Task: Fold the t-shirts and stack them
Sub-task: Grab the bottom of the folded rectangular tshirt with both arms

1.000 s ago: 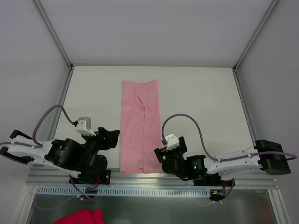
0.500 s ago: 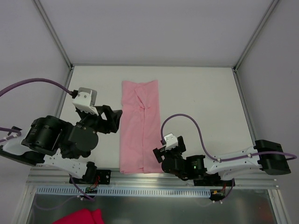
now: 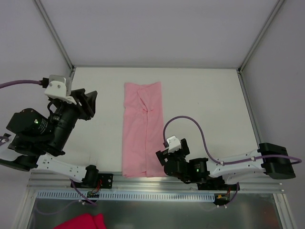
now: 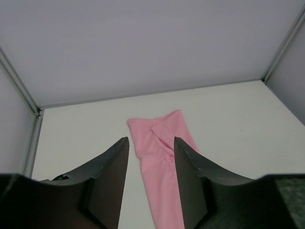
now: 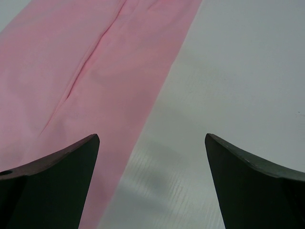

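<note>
Standing wide apart, the jaws of the right tool (image 3: 161, 158) (image 5: 151, 183) gripped nothing. One finger lay over the right-hand edge of the t-shirt (image 3: 142, 129) (image 5: 95, 57) and the other over bare desk (image 3: 205, 105); contact with the fabric could not be determined. The left tool (image 3: 87, 101) (image 4: 151, 186) was held above the desk with its jaws parted by a moderate gap and empty, well apart from the garment at its 9 o'clock side. The pale pink t-shirt lay flat as a long narrow strip running from 12 o'clock to 6 o'clock near the desk's middle, with a crease along its length. A magenta cloth (image 3: 81, 223) lay off the desk at 7 o'clock.
</note>
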Controlling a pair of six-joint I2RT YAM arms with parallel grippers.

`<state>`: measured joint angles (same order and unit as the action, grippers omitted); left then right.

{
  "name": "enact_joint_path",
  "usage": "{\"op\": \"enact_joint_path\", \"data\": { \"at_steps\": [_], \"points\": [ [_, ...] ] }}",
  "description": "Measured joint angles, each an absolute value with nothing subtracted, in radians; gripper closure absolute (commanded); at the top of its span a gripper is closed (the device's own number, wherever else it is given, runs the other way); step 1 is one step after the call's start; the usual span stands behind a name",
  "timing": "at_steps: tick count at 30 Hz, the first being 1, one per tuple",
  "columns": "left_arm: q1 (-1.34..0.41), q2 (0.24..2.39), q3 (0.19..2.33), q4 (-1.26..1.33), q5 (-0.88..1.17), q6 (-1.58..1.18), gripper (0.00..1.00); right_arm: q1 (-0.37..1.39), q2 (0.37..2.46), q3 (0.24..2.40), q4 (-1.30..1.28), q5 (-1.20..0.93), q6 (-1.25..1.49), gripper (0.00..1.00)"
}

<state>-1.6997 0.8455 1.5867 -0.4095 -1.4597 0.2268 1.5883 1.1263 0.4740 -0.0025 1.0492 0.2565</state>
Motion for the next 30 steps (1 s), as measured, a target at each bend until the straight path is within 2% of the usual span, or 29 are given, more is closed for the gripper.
{"op": "enact_joint_path", "data": {
  "at_steps": [2,3,6,9,13,15,18,19,20,23,27,30],
  "points": [
    [-1.694,0.827,1.542,-0.370,-1.472,0.257,0.65,1.586,1.139,0.479,-0.002,1.048,0.253,0.00],
    [-1.686,0.814,1.504,-0.340,-1.473,0.279,0.72,1.586,1.146,0.484,-0.002,1.045,0.251,0.00],
    [-1.644,0.791,1.412,-0.311,-1.477,0.318,0.81,1.586,1.155,0.490,0.004,1.039,0.248,0.00],
    [-1.601,0.806,1.368,-0.311,-1.479,0.312,0.96,1.581,1.155,0.490,0.006,1.038,0.247,0.00],
    [-1.595,0.864,1.353,-0.312,-1.478,0.302,0.98,1.571,1.156,0.490,0.014,1.031,0.244,0.00],
    [-1.595,0.895,1.364,-0.321,-1.478,0.303,0.96,1.567,1.161,0.490,0.017,1.031,0.243,0.00],
    [-1.595,0.955,1.452,-0.339,-1.474,0.329,0.78,1.560,1.171,0.490,0.026,1.023,0.241,0.00],
    [-1.595,0.981,1.512,-0.341,-1.475,0.342,0.66,1.559,1.176,0.490,0.029,1.018,0.238,0.00],
    [-1.595,1.001,1.572,-0.339,-1.473,0.361,0.62,1.557,1.181,0.490,0.033,1.014,0.236,0.00],
    [-1.581,1.039,1.719,-0.213,-1.466,0.496,0.42,1.555,1.198,0.490,0.047,1.004,0.228,0.00],
    [-1.539,1.024,1.759,-0.032,-1.443,0.625,0.41,1.554,1.220,0.503,0.063,0.990,0.219,0.00],
    [-1.536,0.957,1.667,-0.005,-1.421,0.613,0.43,1.554,1.220,0.505,0.079,0.981,0.215,0.00]
  ]
}}
